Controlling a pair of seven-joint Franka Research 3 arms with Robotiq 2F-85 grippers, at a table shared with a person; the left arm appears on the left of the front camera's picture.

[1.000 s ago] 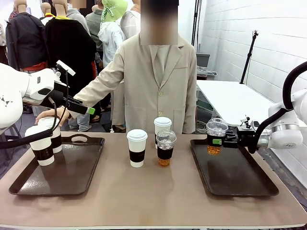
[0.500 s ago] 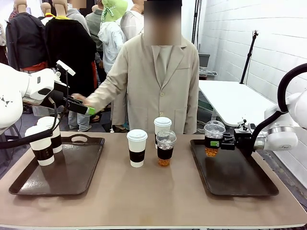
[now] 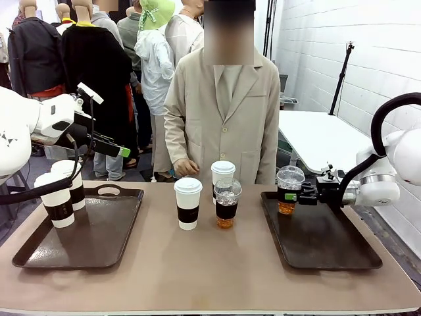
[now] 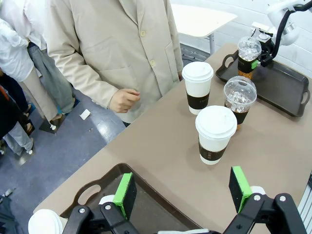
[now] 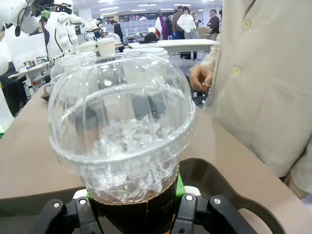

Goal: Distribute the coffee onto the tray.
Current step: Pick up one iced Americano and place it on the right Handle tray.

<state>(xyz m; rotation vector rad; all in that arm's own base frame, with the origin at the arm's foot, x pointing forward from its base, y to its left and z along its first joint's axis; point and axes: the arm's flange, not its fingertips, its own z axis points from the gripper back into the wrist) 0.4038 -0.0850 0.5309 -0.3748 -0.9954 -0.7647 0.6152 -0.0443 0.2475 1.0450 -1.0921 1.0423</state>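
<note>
Two sleeved white cups (image 3: pixel 59 207) stand on the left tray (image 3: pixel 99 243) at frame left; the left tool (image 4: pixel 183 192) is spread, empty. At mid-bench (image 3: pixel 197 270) are two more white cups (image 3: pixel 187 203) and an iced cup (image 3: pixel 227 203). At frame right, the right tool (image 3: pixel 301 194) pinches a second iced cup (image 3: pixel 287 189) at the right tray (image 3: pixel 329 257)'s upper-left corner.

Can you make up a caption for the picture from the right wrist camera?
The right claw grips a dome-lidded iced drink at the dark tray, beside a person in a beige coat.

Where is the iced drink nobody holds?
Front view: the iced drink stands at the table's middle, just right of one white cup, in front of another white cup.
</note>
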